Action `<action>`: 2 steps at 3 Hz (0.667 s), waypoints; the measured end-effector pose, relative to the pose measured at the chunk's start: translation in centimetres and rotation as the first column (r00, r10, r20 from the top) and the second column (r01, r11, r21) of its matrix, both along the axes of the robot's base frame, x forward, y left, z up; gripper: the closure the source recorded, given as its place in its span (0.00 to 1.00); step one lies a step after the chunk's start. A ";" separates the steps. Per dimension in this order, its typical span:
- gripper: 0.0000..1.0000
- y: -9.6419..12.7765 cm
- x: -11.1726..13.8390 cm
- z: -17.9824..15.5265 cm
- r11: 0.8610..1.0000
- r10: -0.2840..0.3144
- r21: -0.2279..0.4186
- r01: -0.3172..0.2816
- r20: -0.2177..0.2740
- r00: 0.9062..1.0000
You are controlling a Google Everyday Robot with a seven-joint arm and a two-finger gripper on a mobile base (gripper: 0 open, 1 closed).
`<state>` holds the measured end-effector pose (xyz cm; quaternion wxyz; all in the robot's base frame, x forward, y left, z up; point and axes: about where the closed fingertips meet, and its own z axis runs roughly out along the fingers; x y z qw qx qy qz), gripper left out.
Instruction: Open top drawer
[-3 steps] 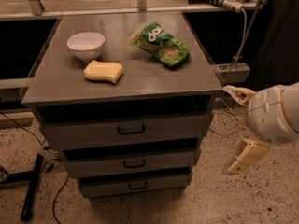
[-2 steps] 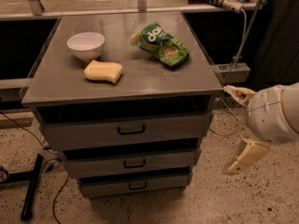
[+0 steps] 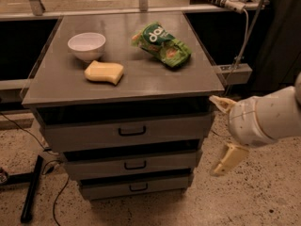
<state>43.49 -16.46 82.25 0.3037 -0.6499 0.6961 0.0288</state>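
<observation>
Describer: Leftward by a little, the gripper [image 3: 215,135] has edged toward the drawers over the last second; nothing else has shifted.

Listener: Where is the top drawer from it?

Describer: The top drawer [image 3: 94,135] sits directly under the worktop [image 3: 56,86], its front looking closed; it lies to the left of the gripper in the camera view; its black bar handle [image 3: 132,131] is at about the gripper's height, well apart from it; the handle's long axis runs level, side to side.

Listener: And the arm?

Describer: The white arm [image 3: 270,119] reaches in from the right edge, below the worktop's right front corner, not yet before the drawer front; its jaws are spread, one above the other, holding nothing; I judge it must come round in front and across to the handle before pulling.

Listener: Anything else?

Describer: A white bowl [image 3: 86,46], a yellow sponge [image 3: 104,72] and a green bag [image 3: 161,45] rest on the worktop; two narrower drawers [image 3: 103,168] lie below.
</observation>
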 end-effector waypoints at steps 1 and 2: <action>0.00 0.5 2.4 -3.2 1.000 0.021 0.016 -0.021 -0.006 1.000; 0.00 2.1 8.0 -7.5 0.997 0.061 0.040 -0.062 0.017 0.998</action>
